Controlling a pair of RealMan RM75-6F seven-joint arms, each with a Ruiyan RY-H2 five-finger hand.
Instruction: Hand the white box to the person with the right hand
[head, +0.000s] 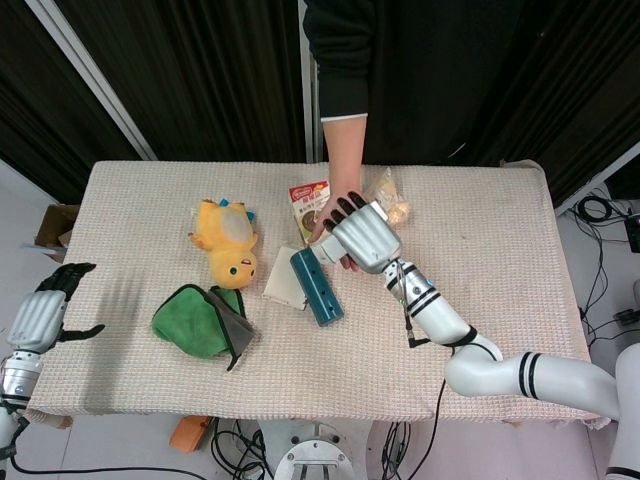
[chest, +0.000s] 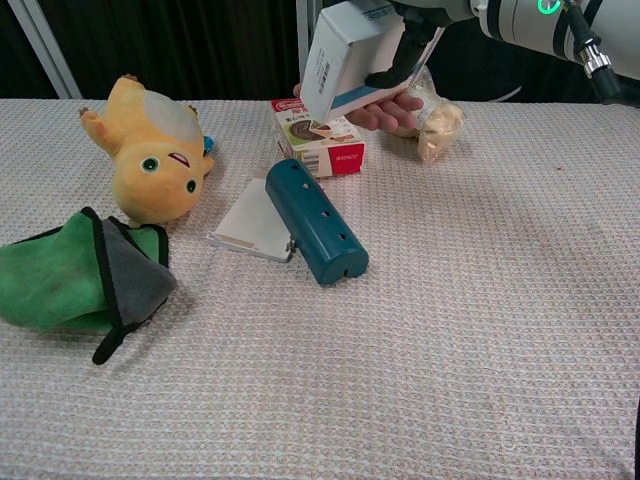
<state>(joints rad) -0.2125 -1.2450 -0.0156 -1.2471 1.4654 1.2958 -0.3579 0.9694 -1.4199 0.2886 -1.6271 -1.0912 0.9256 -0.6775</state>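
The white box (chest: 350, 55), with a blue lower edge and a barcode on its end, is held tilted above the table's far middle by my right hand (head: 362, 235). From the head view the hand covers nearly all of the box. The person's hand (chest: 395, 110) lies just beneath the box, fingers curled up against its lower edge, and the forearm (head: 345, 160) reaches in from the far side. Off the table's near left corner, my left hand (head: 45, 310) hangs with its fingers apart and holds nothing.
On the table lie a yellow plush toy (chest: 150, 150), a green and grey cloth (chest: 70, 275), a teal cylinder (chest: 315, 222) on a flat white card (chest: 245, 225), a red-and-white carton (chest: 325, 150) and a snack bag (chest: 435, 120).
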